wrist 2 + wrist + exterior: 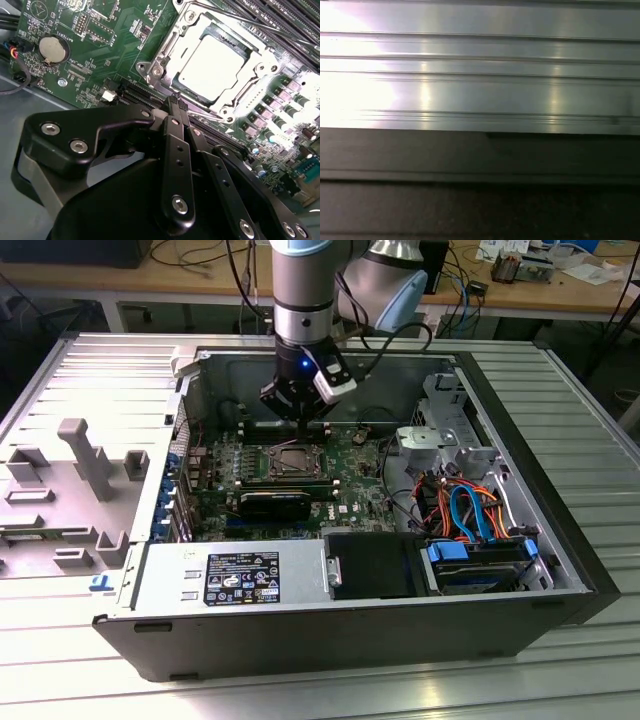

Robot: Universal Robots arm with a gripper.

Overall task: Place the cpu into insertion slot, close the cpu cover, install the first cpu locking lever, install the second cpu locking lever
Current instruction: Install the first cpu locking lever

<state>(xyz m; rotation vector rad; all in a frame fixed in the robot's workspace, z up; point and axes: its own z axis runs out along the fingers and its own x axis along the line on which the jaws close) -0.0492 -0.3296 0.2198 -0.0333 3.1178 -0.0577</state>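
**Item: tool** (298,412). In the exterior view it is hanging on the arm inside the open computer case (300,635), low over the motherboard (350,465), at the far edge of the insertion slot (265,462). In the second wrist view the black fingers (176,150) are lying pressed together, so the tool (177,101) is showing closed and is gripping nothing. Its tip is hovering just beside a corner of the socket.

**Item: cpu** (215,62). It is sitting flat in the insertion slot with its silvery top facing up.

**Item: cpu cover** (165,62). The metal frame is lying down around the cpu, and the chip is showing through its window. Whether the locking levers are latched cannot be told.

**Item: motherboard** (100,65). The green board is carrying a round coin battery (53,48) well apart from the socket. Long memory slots (295,20) are running along the socket's other side.

**Item: long black card** (275,502). It is standing just on the near side of the socket in the exterior view.

**Item: power supply** (230,575). The grey box is lying along the case's near wall. A blue-framed drive (475,565) is sitting toward the exterior view's right, with orange and blue cables (465,505) looping above it.

**Item: bench** (560,680). The ribbed metal surface is carrying the case. A grey moulded tray (60,490) is lying on it at the exterior view's left.

**Item: first wrist view.** It is showing ribbed silvery metal (480,75) above a dark band (480,200); what they belong to cannot be told.
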